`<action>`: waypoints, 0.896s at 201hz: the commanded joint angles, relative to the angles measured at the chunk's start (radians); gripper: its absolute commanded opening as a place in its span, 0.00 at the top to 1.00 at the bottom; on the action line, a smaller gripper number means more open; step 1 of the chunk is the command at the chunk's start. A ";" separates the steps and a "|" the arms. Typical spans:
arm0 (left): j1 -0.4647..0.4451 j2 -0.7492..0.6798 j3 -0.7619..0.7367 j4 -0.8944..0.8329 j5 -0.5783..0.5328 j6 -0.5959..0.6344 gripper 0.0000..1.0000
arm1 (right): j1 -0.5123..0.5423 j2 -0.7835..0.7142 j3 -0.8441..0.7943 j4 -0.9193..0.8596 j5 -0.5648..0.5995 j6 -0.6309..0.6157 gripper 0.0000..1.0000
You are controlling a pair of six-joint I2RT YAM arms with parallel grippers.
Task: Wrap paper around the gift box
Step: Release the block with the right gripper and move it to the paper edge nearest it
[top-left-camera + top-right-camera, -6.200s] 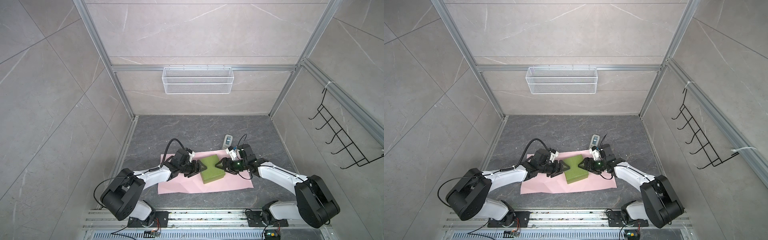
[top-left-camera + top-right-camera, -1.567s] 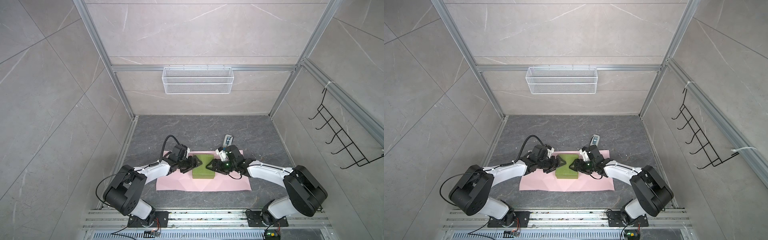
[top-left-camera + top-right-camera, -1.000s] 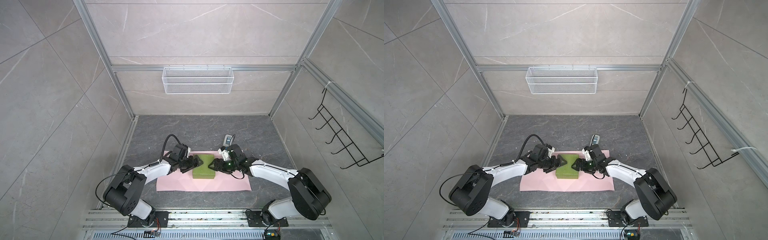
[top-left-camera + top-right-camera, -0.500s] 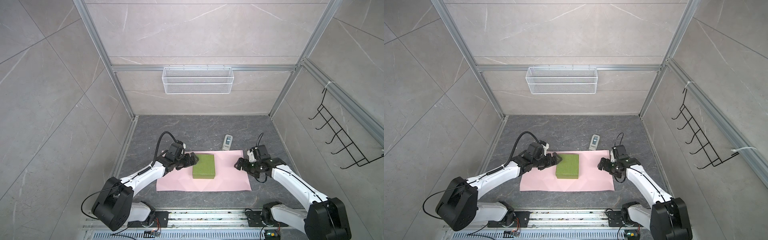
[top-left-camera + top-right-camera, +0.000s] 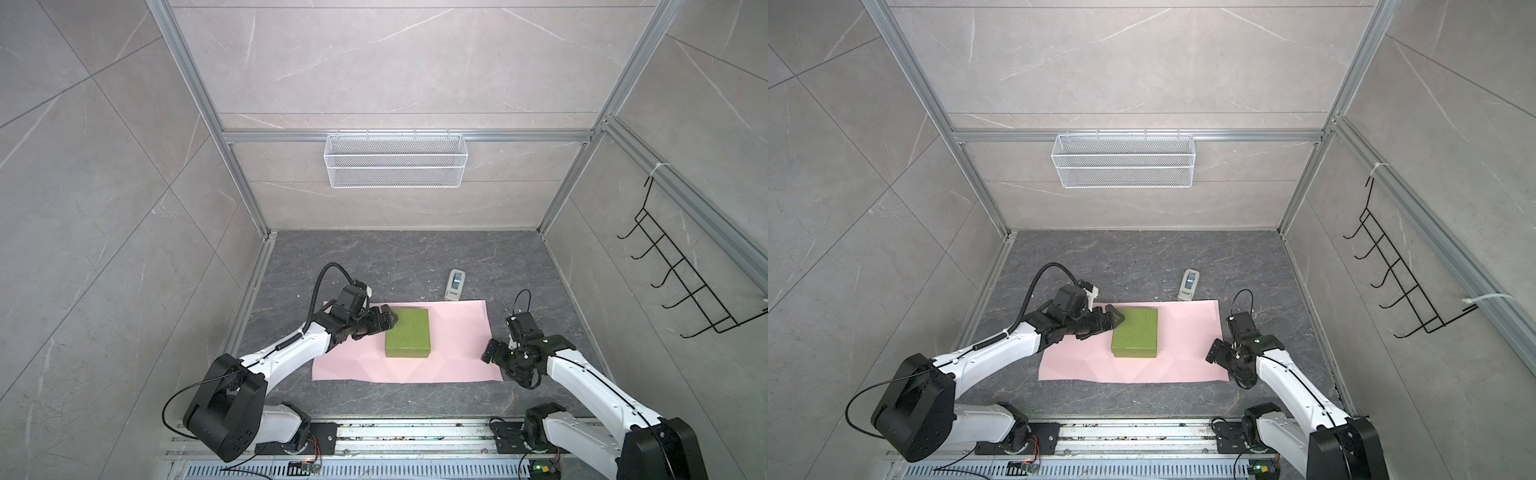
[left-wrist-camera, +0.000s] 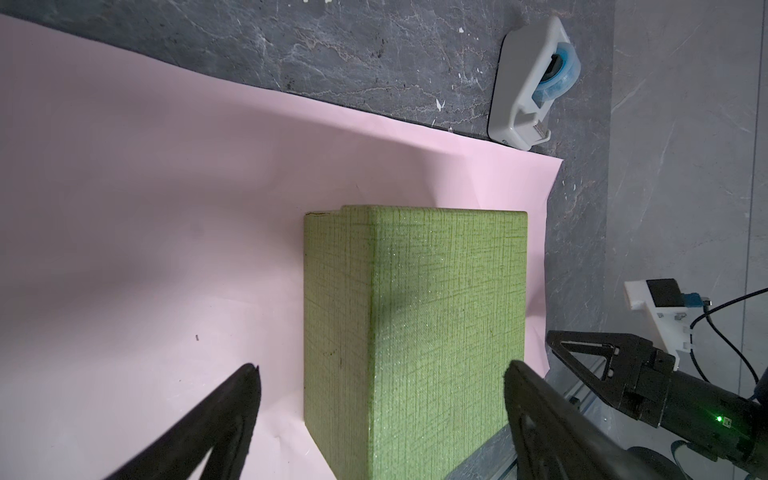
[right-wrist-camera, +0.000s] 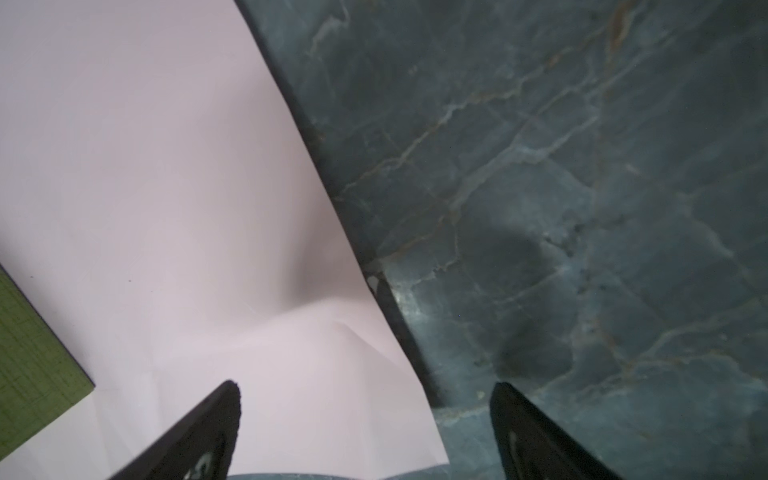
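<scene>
The box [image 5: 407,338] sits on the paper [image 5: 455,345], about midway between its left and right ends. If a jaw drags, the thin paper may crumple or the box may slide. The left gripper [image 5: 390,325], jaws spread wide and holding nothing, is just beside the box's left side. The right gripper [image 7: 365,388], jaws spread wide too, is over the paper's right edge, well apart from the box.

A small grey-white tape dispenser [image 5: 455,284] holding a blue roll lies flat on the dark, pale-veined table [image 5: 374,257], right of the middle in both top views. A white wire basket [image 5: 395,166] hangs from the aluminium rail on the back wall (pale marbled tile), and a black wire hook rack [image 5: 681,282] hangs on the right wall.
</scene>
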 commanded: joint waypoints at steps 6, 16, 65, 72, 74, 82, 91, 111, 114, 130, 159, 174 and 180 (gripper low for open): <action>0.006 -0.010 0.008 0.025 0.014 0.015 0.07 | 0.006 -0.005 -0.035 0.017 -0.074 0.041 0.05; 0.006 -0.008 0.008 0.026 0.016 0.016 0.07 | 0.006 -0.014 -0.040 0.035 -0.097 0.046 0.05; 0.007 -0.013 0.005 0.026 0.018 0.014 0.07 | 0.006 -0.077 -0.069 0.146 -0.190 0.054 0.09; 0.006 -0.013 0.003 0.027 0.018 0.013 0.07 | 0.006 -0.091 -0.073 0.164 -0.194 0.057 0.10; 0.006 -0.013 0.003 0.026 0.018 0.013 0.07 | 0.006 -0.095 -0.073 0.167 -0.194 0.058 0.10; 0.006 -0.013 0.003 0.026 0.018 0.010 0.07 | 0.007 -0.115 -0.075 0.182 -0.190 0.060 0.11; 0.006 -0.013 0.003 0.027 0.017 0.009 0.07 | 0.006 -0.143 -0.080 0.197 -0.185 0.063 0.13; 0.006 -0.013 0.003 0.028 0.017 0.007 0.07 | 0.006 -0.198 -0.088 0.208 -0.157 0.068 0.14; 0.007 -0.012 0.003 0.029 0.017 0.007 0.07 | 0.006 -0.206 -0.091 0.212 -0.153 0.068 0.14; 0.007 -0.011 0.005 0.030 0.018 0.005 0.07 | 0.006 -0.239 -0.109 0.232 -0.149 0.070 0.15; 0.006 -0.009 0.008 0.030 0.016 0.005 0.07 | 0.006 -0.236 -0.118 0.217 -0.101 0.068 0.26; 0.006 -0.007 0.010 0.026 0.017 0.005 0.07 | 0.007 -0.203 -0.113 0.197 -0.068 0.061 0.38; 0.006 -0.007 0.011 0.026 0.016 0.005 0.07 | 0.007 -0.192 -0.110 0.193 -0.057 0.054 0.45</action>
